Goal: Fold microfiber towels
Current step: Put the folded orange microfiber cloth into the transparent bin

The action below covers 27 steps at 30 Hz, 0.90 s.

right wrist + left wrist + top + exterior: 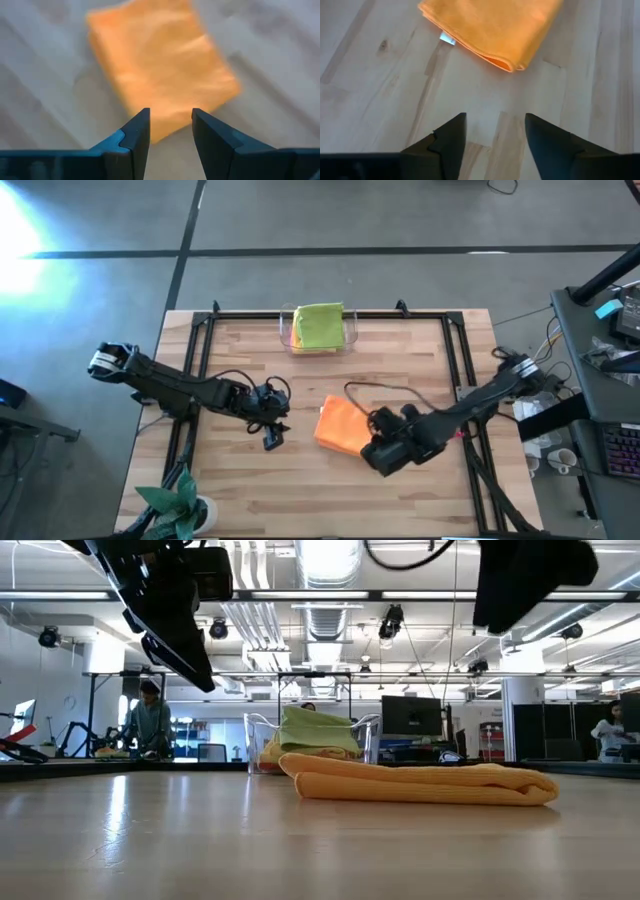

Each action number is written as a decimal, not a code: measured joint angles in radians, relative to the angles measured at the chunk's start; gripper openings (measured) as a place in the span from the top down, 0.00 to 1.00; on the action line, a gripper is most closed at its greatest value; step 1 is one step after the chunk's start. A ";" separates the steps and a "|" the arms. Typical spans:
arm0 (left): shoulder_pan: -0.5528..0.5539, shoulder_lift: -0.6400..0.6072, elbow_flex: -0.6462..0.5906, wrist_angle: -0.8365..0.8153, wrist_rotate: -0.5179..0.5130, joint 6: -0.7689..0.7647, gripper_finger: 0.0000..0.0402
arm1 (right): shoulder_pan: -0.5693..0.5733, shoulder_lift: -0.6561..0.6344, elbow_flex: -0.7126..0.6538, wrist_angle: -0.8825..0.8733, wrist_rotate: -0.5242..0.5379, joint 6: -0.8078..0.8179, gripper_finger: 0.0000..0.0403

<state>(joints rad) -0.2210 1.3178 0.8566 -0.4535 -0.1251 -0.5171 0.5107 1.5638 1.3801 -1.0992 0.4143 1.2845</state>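
An orange microfiber towel (pixel 340 428) (pixel 420 783) lies folded flat on the wooden table, right of centre, with a small white label (pixel 447 39) at one edge. My left gripper (pixel 272 432) (pixel 495 122) hangs open to the towel's left, above bare wood, with nothing between its fingers. My right gripper (pixel 368 442) (pixel 170 117) is open above the towel's right side and clear of it. A lime green towel (pixel 318 325) (pixel 318 730) lies folded on top of other towels in the clear tray (pixel 352 335) at the far edge.
Black frame rails (pixel 200 320) run along the table's left, far and right sides. A small green plant (pixel 175 505) stands at the near left corner. There is bare wood in front of the orange towel. People show in the room beyond the table (pixel 150 720).
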 joint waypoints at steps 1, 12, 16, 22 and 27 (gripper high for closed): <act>0.005 0.000 0.000 0.001 -0.003 -0.001 0.52 | 0.002 -0.024 -0.004 -0.017 0.028 0.016 0.66; 0.086 0.031 -0.036 0.233 0.071 -0.188 0.44 | 0.007 -0.252 -0.264 -0.022 0.059 0.245 0.66; 0.107 0.101 -0.087 0.432 0.121 -0.277 0.44 | 0.008 -0.367 -0.445 0.153 0.056 0.353 0.66; 0.124 0.257 -0.101 0.615 0.173 -0.398 0.44 | 0.008 -0.509 -0.690 0.585 0.050 0.369 0.66; 0.124 0.377 -0.102 0.702 0.224 -0.494 0.44 | 0.008 -0.535 -0.802 0.747 0.058 0.368 0.66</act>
<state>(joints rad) -0.0975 1.6945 0.7549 0.2487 0.0990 -1.0114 0.5190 1.0290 0.5785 -0.3523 0.4718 1.6521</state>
